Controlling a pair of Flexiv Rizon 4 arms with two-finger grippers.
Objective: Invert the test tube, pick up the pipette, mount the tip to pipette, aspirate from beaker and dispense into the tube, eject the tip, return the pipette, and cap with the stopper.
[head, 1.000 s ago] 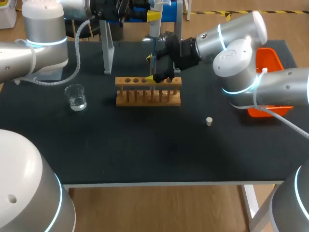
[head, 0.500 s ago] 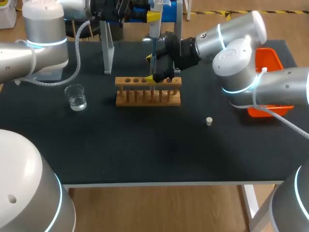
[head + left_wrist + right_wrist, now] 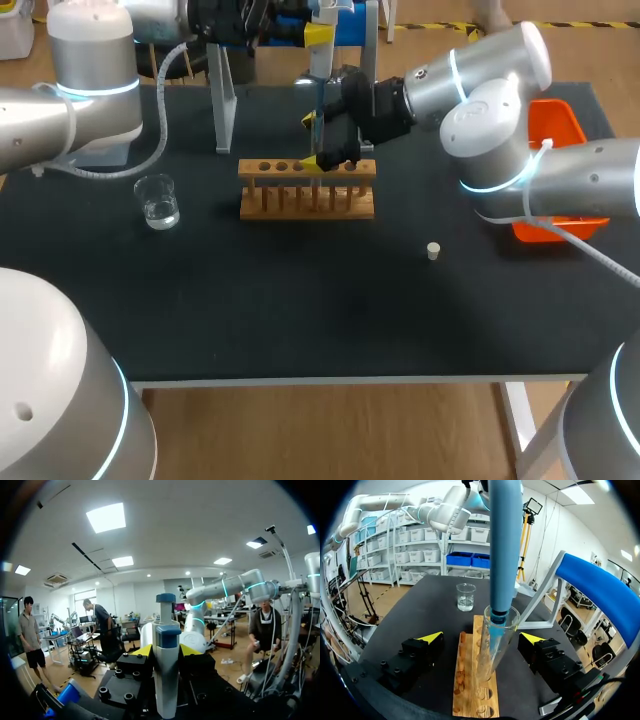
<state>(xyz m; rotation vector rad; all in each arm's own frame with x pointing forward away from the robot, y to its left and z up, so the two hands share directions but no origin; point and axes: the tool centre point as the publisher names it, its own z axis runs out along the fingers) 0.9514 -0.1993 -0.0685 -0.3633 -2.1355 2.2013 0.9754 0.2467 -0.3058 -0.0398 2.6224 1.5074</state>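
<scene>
Beaker (image 3: 157,201) toward the left of table (image 3: 300,310), upright, clear liquid in its bottom, well apart from wooden rack (image 3: 307,200). Left arm (image 3: 90,80) in from the left corner, elbow behind the beaker, wrist along the far edge toward the middle. Grey stand (image 3: 222,100) at the far side, behind the rack.

Left gripper (image 3: 166,650) high above the rack, clamped on pipette (image 3: 165,680), with one yellow tip against each side of the pale body and the blue plunger cap uppermost. Pipette upright, hanging straight down over the rack. In the right wrist view, blue shaft down to the mouth of test tube (image 3: 493,645), lower end just inside the glass.

Test tube open end up, tilted, foot at the rack's row of holes; exact hole not determinable, contents not readable. Right gripper (image 3: 481,637) level with the tube, fingers spread wide, one on each side, neither touching the glass. Rack lengthwise ahead of and under that gripper, beaker beyond its far end.

Stopper (image 3: 433,251) on bare tabletop right of the rack, nearer the front edge, well apart from both grippers. Right arm (image 3: 490,90) in from the right, wrist reaching over the rack's right end. Orange bin (image 3: 560,125) at the table's right edge, partly hidden behind that arm.
</scene>
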